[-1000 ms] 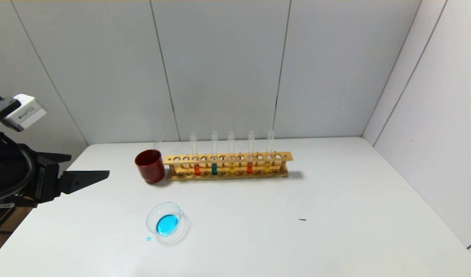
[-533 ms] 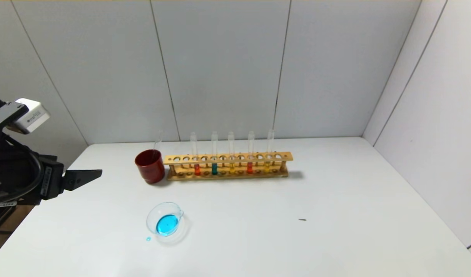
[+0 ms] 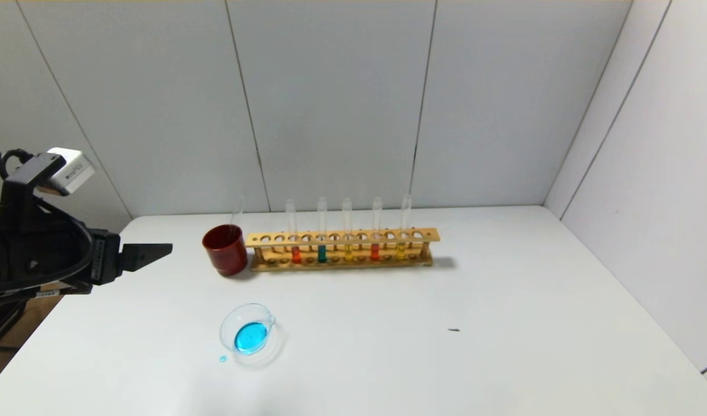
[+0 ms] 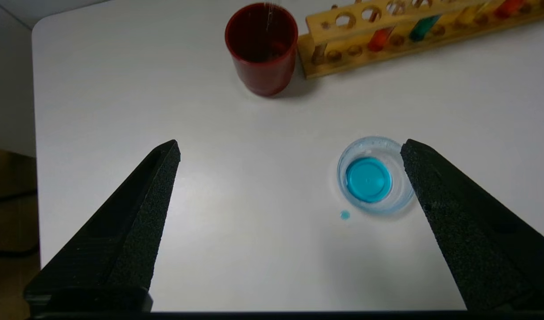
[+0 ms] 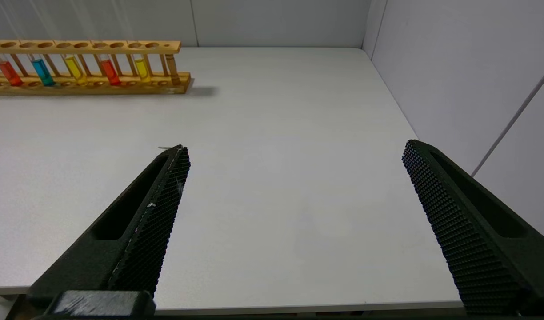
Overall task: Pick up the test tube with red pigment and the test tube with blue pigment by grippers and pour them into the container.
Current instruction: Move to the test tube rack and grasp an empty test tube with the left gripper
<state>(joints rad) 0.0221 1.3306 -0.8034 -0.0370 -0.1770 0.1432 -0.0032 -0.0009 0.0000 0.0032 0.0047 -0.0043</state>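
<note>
The left gripper (image 3: pixel 157 252) hovers at nine o'clock over the surface (image 3: pixel 503 323), jaws wide and empty; the right gripper (image 5: pixel 294 153) is likewise wide. Blue liquid sits in the dish (image 3: pixel 247 331).

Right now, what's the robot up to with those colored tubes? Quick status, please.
Left gripper open, empty, above the table near the container. Right gripper open, parked. Container holds blue liquid; red tube in rack. Nothing blocking.
</note>
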